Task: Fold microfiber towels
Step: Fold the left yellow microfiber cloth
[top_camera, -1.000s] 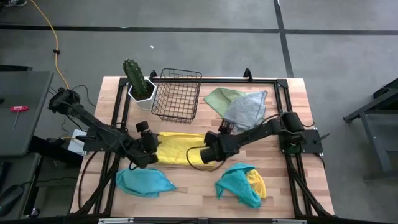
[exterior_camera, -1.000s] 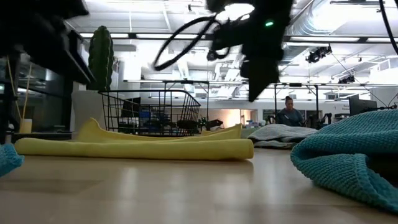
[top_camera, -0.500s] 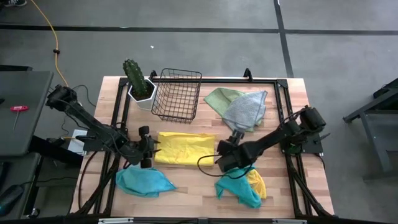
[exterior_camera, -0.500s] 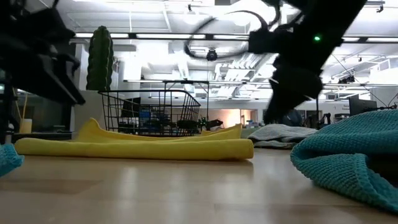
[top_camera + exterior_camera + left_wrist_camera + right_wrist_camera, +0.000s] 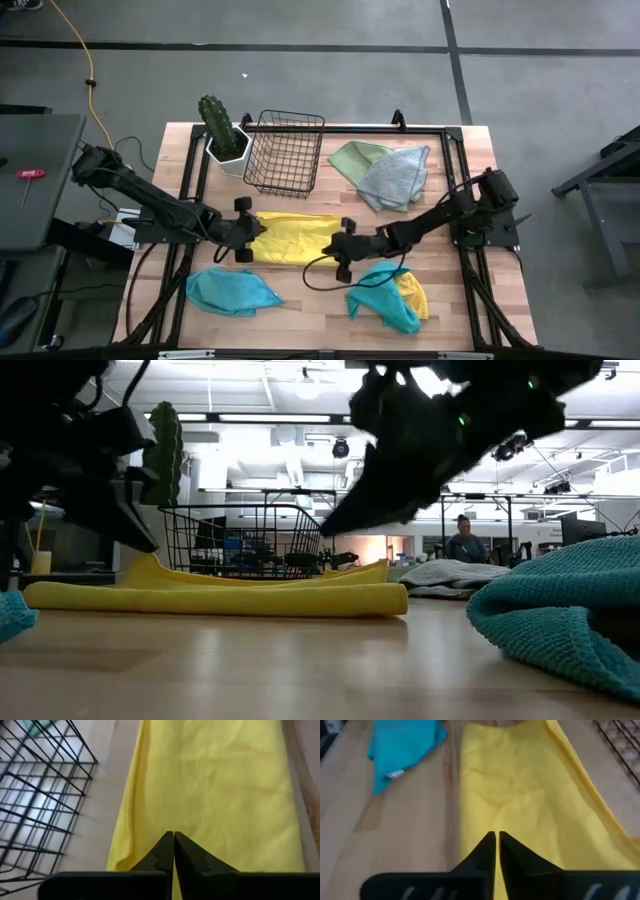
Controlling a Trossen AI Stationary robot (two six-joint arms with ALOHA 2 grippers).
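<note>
Both grippers sit at the two short ends of the yellow towel (image 5: pixel 297 238), which lies half-folded in the middle of the table (image 5: pixel 300 305) in front of the wire basket (image 5: pixel 285 152); the left gripper (image 5: pixel 252 231) has its fingers pressed together at the towel's left end, and the right gripper (image 5: pixel 336 246) has its fingers almost together at the right end; whether cloth is really pinched between them cannot be told from the wrist views; to do the next fold well, each gripper should catch both layers at its edge, then both should lift together at the same height and carry the edge straight across, so the sides meet evenly; the other towels wait apart: a teal one (image 5: pixel 230 292) near the front left, a teal and yellow pile (image 5: pixel 390 297) at the front right, a green and grey pair (image 5: pixel 385 172) at the back right
</note>
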